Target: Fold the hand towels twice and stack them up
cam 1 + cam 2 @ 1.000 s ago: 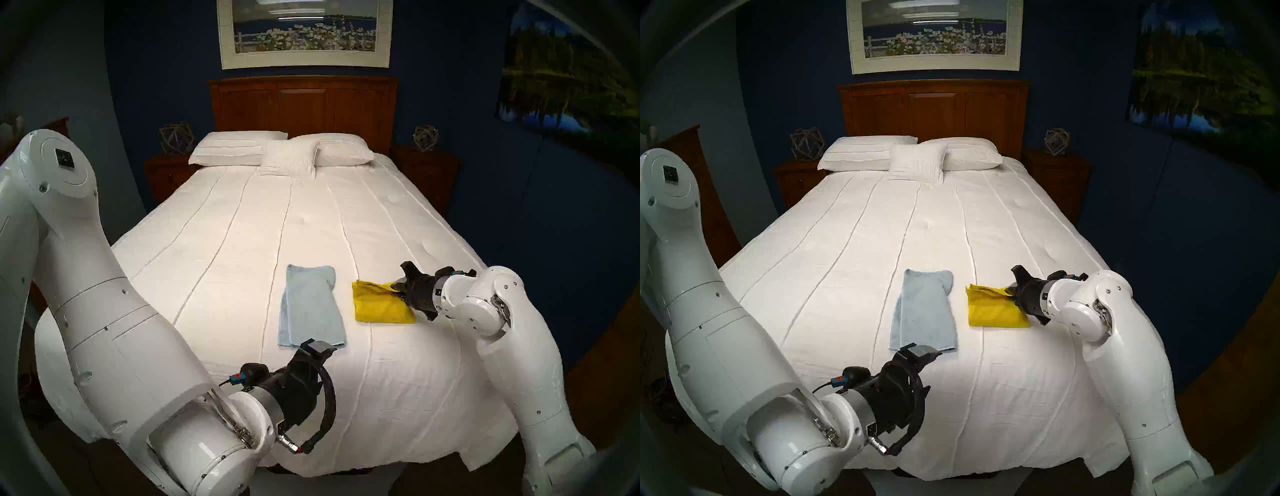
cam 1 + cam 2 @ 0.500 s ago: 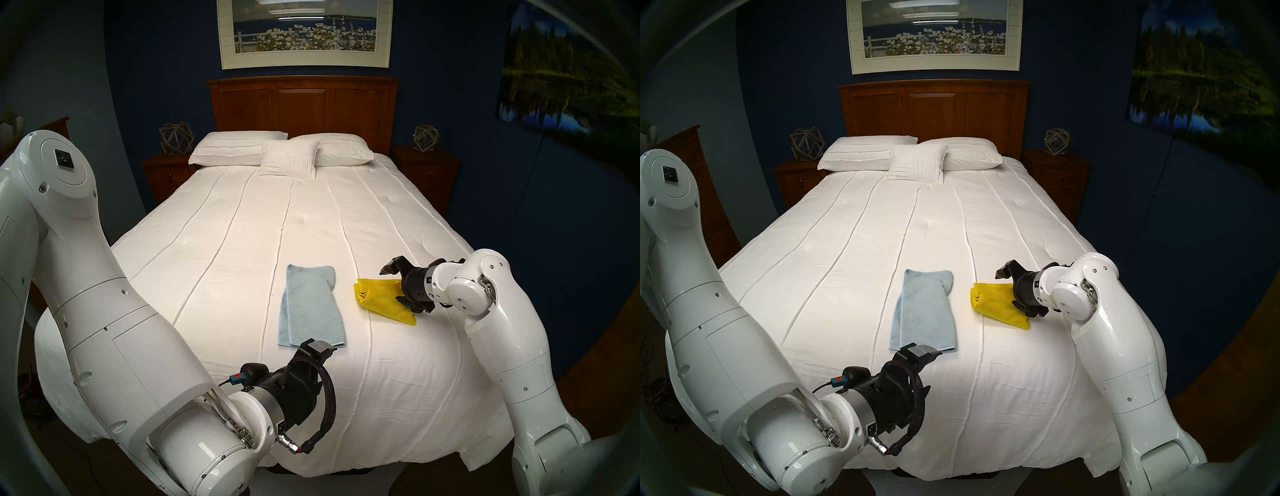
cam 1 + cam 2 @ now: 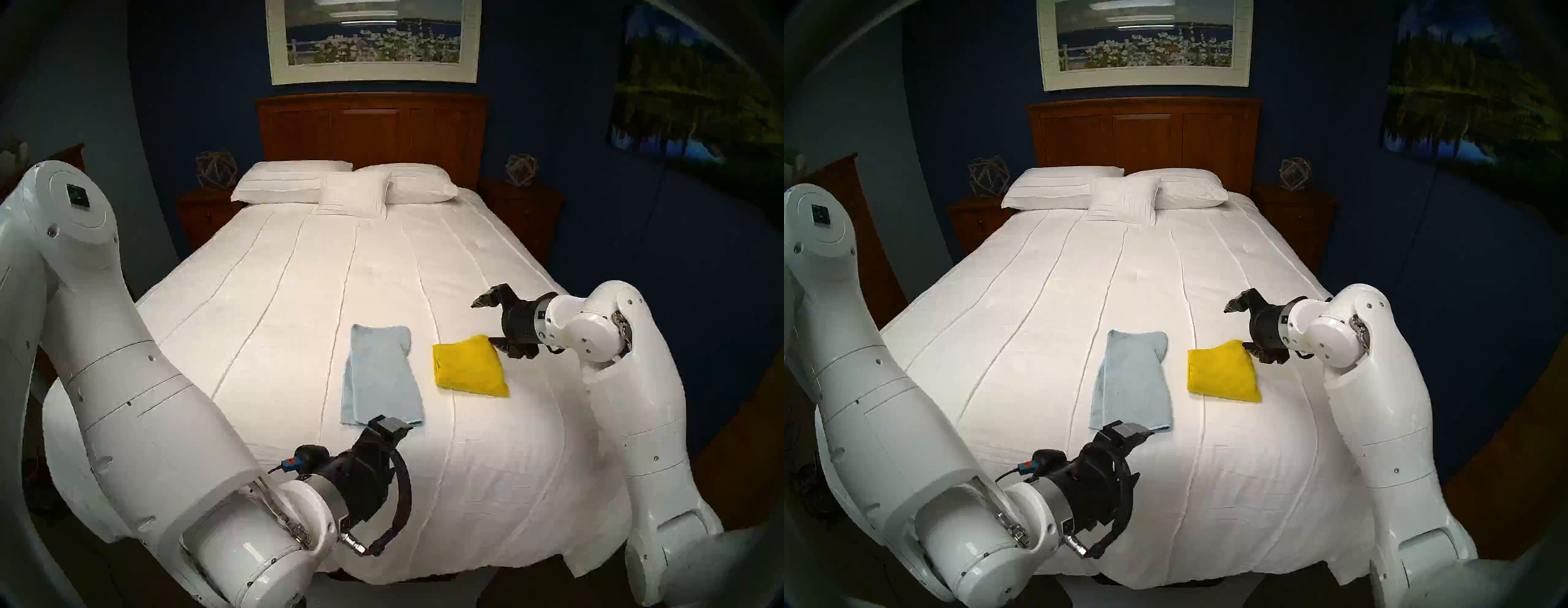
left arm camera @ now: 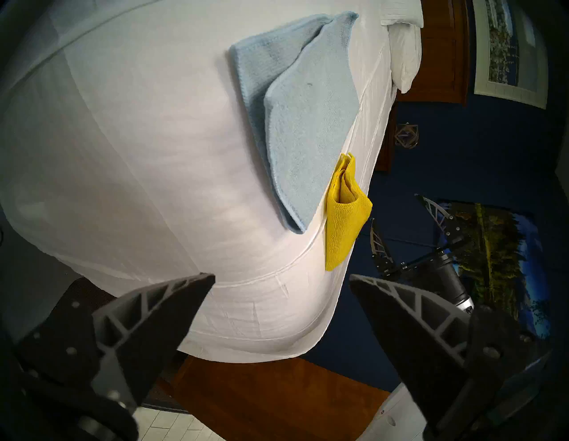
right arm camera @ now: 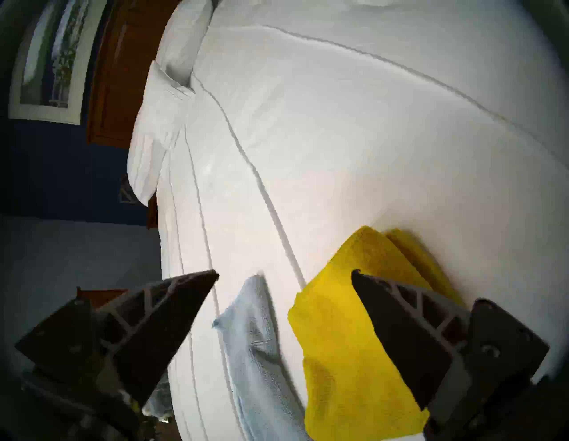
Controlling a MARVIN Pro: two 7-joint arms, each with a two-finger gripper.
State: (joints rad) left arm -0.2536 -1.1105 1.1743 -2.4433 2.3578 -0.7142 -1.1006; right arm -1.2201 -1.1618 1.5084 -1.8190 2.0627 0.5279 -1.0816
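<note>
The yellow hand towel (image 3: pixel 469 368) lies folded into a small square on the white bedspread (image 3: pixel 297 297), right of the pale blue hand towel (image 3: pixel 379 373). The blue towel is folded into a long strip, with one far corner turned over. My right gripper (image 3: pixel 487 321) is open and empty, just above the yellow towel's far right corner. My left gripper (image 3: pixel 392 426) is open and empty at the blue towel's near edge. Both towels show in the left wrist view, the blue one (image 4: pixel 308 123) and the yellow one (image 4: pixel 341 228). They also show in the right wrist view, yellow (image 5: pixel 338 338) and blue (image 5: pixel 255 338).
Three white pillows (image 3: pixel 356 187) lie at the wooden headboard (image 3: pixel 371 127). A nightstand (image 3: pixel 203 216) stands on each side of the bed. The bedspread drops off at the near edge (image 3: pixel 424 564), by my arms.
My right gripper has opened, let go of the yellow towel and risen away to the far right. The yellow towel has settled into a folded square. The left arm has not moved.
</note>
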